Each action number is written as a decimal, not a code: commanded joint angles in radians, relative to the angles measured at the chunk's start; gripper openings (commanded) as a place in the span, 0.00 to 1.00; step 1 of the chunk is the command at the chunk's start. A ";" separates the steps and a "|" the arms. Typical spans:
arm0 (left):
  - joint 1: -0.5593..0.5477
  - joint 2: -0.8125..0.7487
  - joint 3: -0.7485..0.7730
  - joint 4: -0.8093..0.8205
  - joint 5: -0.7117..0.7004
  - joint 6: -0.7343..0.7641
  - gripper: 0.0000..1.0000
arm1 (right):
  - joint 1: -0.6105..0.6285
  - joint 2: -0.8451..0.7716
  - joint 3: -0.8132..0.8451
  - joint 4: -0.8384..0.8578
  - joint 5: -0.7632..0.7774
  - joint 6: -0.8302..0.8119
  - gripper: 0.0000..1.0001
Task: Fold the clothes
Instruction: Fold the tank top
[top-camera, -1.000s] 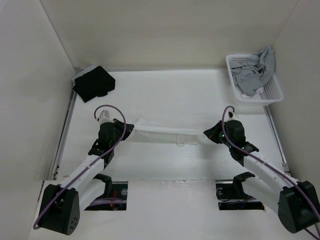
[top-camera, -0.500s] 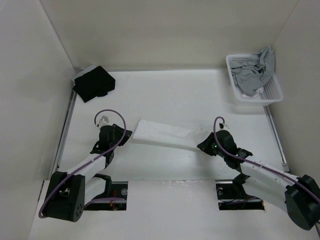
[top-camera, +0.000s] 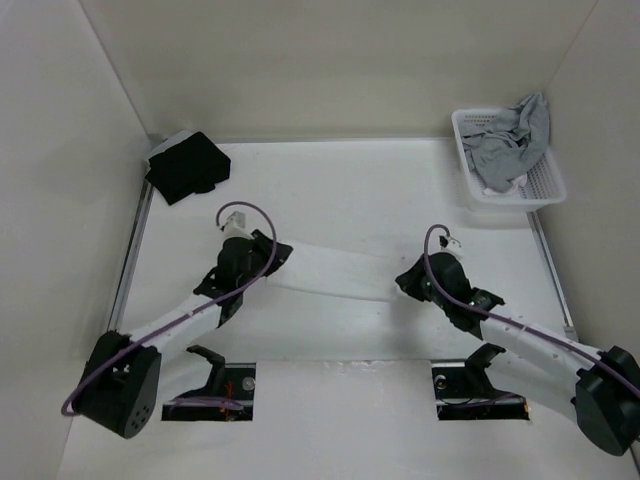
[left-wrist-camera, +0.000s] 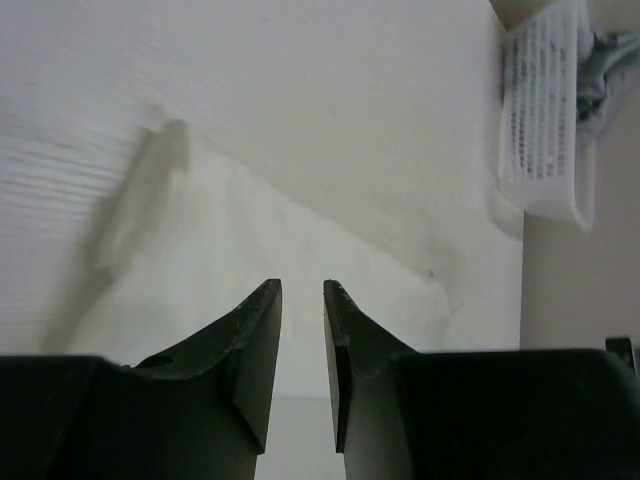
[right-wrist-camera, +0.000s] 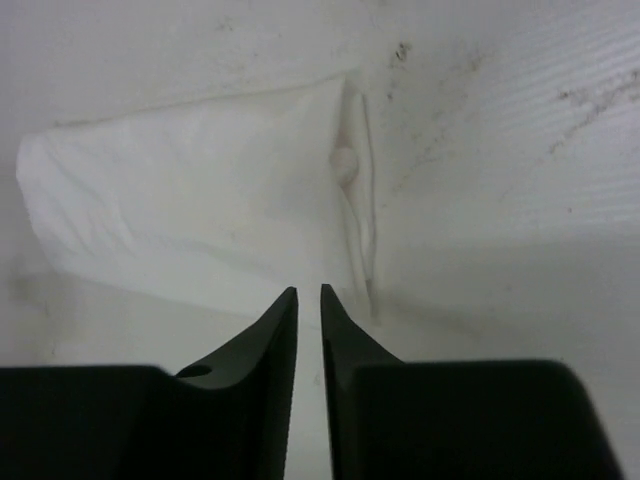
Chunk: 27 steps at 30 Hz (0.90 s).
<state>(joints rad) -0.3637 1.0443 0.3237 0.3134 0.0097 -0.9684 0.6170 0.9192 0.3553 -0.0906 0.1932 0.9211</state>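
Note:
The clothes (top-camera: 335, 272), a white top folded into a long narrow band, lie flat on the table between my two arms. My left gripper (top-camera: 279, 253) is at the band's left end. In the left wrist view its jaws (left-wrist-camera: 300, 286) stand apart with nothing between them, and the fabric (left-wrist-camera: 290, 235) lies just ahead. My right gripper (top-camera: 403, 283) is at the right end. Its jaws (right-wrist-camera: 308, 290) show a narrow empty gap above the near edge of the cloth (right-wrist-camera: 200, 215). A thin strap (right-wrist-camera: 365, 200) runs along that end.
A white basket (top-camera: 547, 186) holding a grey garment (top-camera: 510, 140) stands at the back right, and it shows as the basket (left-wrist-camera: 545, 120) in the left wrist view. A black garment (top-camera: 187, 165) lies at the back left corner. White walls enclose the table.
Both grippers have let go of the white band, which was stretched between them and now lies on the table. The left gripper's jaws have parted. The left arm has reached a little to the right.

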 joint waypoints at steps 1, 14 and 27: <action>-0.124 0.110 0.093 0.108 -0.071 0.033 0.22 | -0.003 0.065 0.056 0.078 0.039 -0.030 0.12; -0.037 0.445 0.104 0.374 -0.053 0.017 0.20 | -0.118 0.374 0.126 0.358 -0.106 -0.064 0.07; 0.052 0.507 0.060 0.461 0.016 0.002 0.20 | -0.161 0.212 0.044 0.296 -0.037 -0.044 0.20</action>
<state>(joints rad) -0.3244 1.5780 0.3981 0.6914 -0.0036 -0.9577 0.4568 1.2304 0.4252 0.1867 0.1253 0.8780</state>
